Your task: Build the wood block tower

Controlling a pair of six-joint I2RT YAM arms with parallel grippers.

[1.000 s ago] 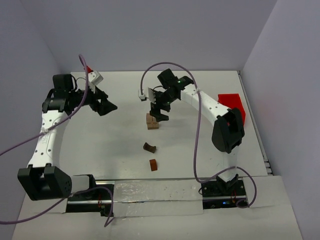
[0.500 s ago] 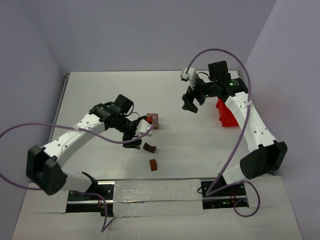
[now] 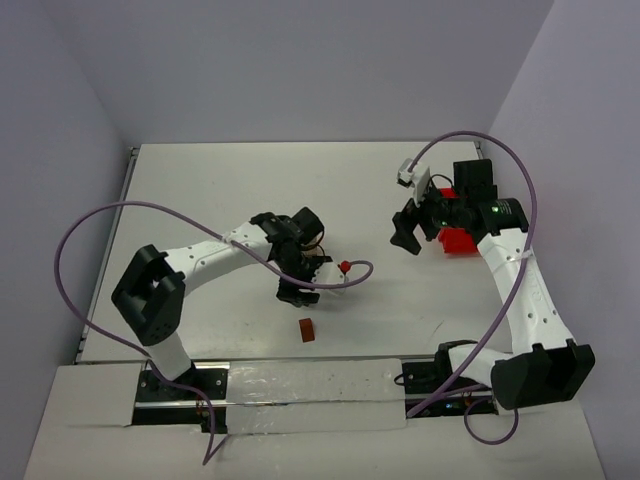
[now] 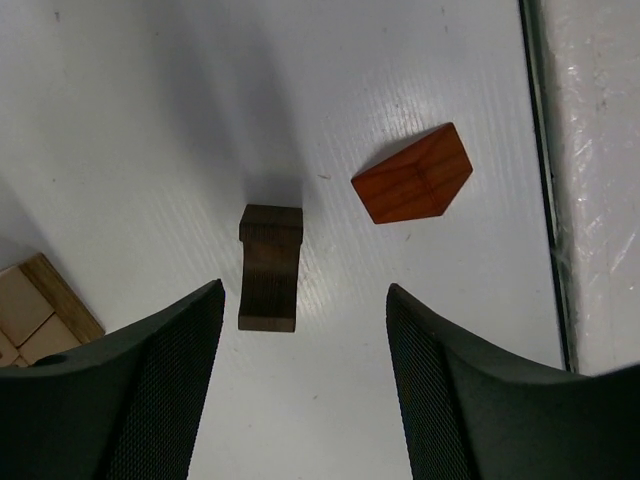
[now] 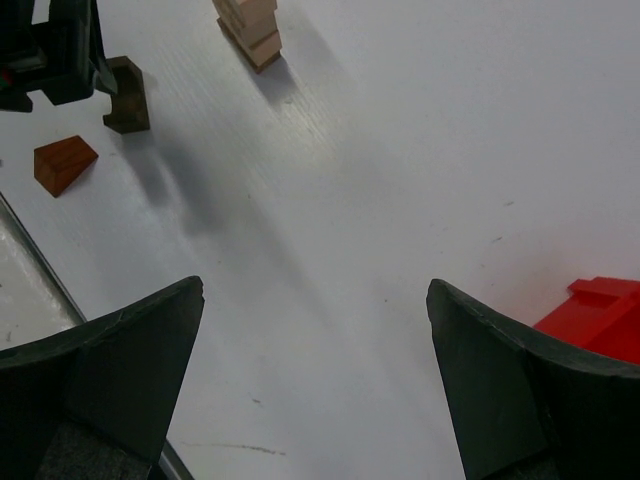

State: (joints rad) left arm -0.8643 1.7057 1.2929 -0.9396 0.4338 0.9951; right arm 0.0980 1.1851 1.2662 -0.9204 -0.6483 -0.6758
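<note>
Left tool (image 4: 305, 297) lowered astride dark block (image 4: 270, 268), right arm (image 3: 522, 285) retracted

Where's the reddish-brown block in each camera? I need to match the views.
Top external: the reddish-brown block lies lower centre, just beyond the near-edge strip.
Left wrist: upper right, left of the strip.
Right wrist: far left, above the strip.
Shared landmark: the shiny strip along the table's near edge.
</note>
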